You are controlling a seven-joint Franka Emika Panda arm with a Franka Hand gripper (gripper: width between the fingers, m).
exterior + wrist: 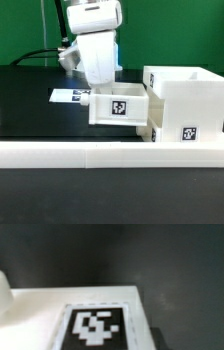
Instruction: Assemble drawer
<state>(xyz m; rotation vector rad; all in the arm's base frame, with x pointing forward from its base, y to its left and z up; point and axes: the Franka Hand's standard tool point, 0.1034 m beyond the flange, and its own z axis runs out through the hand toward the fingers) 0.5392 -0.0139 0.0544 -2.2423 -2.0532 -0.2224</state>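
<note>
Exterior view: hand [103, 88] above tray [120, 106], grip state cannot be told; shell [185, 98] just beside; rail [110, 154] in front; black worktop [30, 100]

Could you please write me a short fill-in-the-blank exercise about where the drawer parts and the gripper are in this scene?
1. The gripper hangs directly above the small ____.
2. The large cube-shaped shell stands on the exterior view's ____ side.
3. The marker board lies flat on the ____ table.
4. The long low rail along the front is ____ in colour.

Missing words: tray; right; black; white
</note>
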